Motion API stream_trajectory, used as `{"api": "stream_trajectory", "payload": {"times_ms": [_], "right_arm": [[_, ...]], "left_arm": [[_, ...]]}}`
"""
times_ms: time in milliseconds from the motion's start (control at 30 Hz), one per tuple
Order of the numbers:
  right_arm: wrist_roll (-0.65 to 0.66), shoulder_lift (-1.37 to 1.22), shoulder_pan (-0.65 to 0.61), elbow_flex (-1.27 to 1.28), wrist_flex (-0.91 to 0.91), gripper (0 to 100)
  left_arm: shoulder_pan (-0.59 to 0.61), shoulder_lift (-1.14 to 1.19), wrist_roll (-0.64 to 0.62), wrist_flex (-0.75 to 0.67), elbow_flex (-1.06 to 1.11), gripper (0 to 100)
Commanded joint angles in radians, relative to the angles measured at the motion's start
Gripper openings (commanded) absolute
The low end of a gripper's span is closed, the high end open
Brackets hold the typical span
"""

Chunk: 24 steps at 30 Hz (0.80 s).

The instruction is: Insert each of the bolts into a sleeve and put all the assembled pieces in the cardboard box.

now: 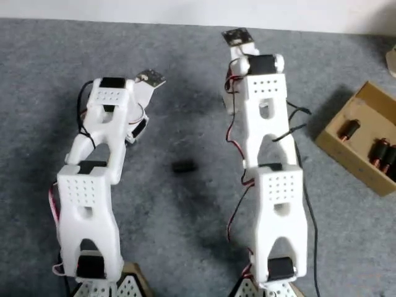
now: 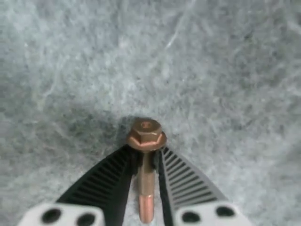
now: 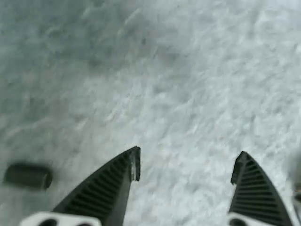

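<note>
From above, two white arms stand side by side on the grey surface [image 1: 154, 247]. The left arm [image 1: 102, 133] is bent low. The right arm [image 1: 266, 124] stretches out farther. Between them lies one small black sleeve [image 1: 183, 166], all alone on the surface and touching nothing. Off to the right side sits the cardboard box [image 1: 343, 148]. Inside it are a few dark and coppery pieces [image 1: 382, 153]. They look like bolts already pushed into sleeves, though they are too small to be sure. From the left wrist, the left end effector [image 2: 146, 153] is pinching a copper bolt [image 2: 146, 136]. The bolt's shaft sits between the two black fingers [image 2: 110, 176] and its six-sided head pokes out past the tips, above the surface. From the right wrist, the right end effector [image 3: 188, 165] is spread wide with nothing in it. It hangs over the bare surface, and the black sleeve [image 3: 28, 175] lies off to one side of it. So most of the job seems done. I think this bolt still has to go into that last sleeve, and then the finished piece must go into the box.
</note>
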<state>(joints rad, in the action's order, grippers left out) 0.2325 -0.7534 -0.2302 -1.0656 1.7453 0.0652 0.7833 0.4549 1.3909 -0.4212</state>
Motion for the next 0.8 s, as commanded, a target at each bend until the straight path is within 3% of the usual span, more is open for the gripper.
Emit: {"api": "stream_trajectory", "payload": {"times_ms": [0, 233, 767], "right_arm": [[0.038, 0.228, -0.059, 0.17, 0.016, 30.0], [0.17, 0.298, -0.105, 0.39, 0.015, 30.0], [0.5, 0.315, -0.239, 0.559, 0.016, 30.0]], "left_arm": [[-0.016, -0.018, -0.008, -0.066, 0.005, 1], [-0.008, -0.018, -0.006, -0.078, 0.007, 1], [-0.005, -0.016, -0.006, -0.08, 0.007, 1]]}}
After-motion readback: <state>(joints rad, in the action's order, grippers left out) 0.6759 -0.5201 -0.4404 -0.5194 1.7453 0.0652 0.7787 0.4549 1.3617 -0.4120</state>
